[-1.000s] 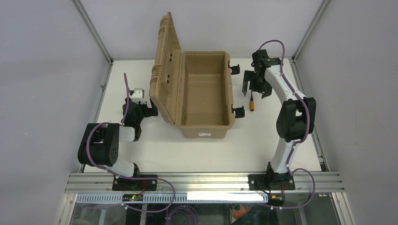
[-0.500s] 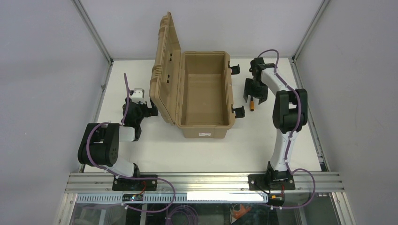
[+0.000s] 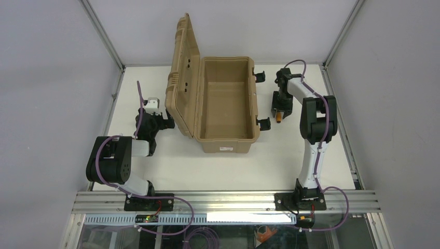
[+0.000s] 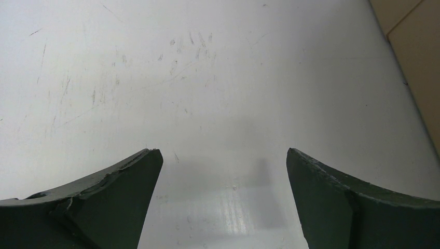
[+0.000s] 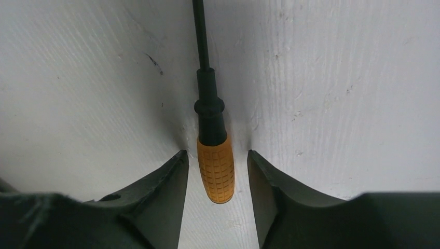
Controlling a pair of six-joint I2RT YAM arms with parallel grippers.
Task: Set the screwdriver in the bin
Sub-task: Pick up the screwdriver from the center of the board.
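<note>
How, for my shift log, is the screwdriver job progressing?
Done: the bin stands open. In hand: the right end effector straddles the screwdriver at its orange handle on the table, not yet clamped. Remaining: grip, lift, drop in bin. The left end effector sits open.

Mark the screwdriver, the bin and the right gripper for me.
screwdriver (image 5: 215, 174): right wrist view, orange handle.
bin (image 3: 241, 144): top external view, front wall.
right gripper (image 5: 216, 155): right wrist view, midway between fingertips.
</note>
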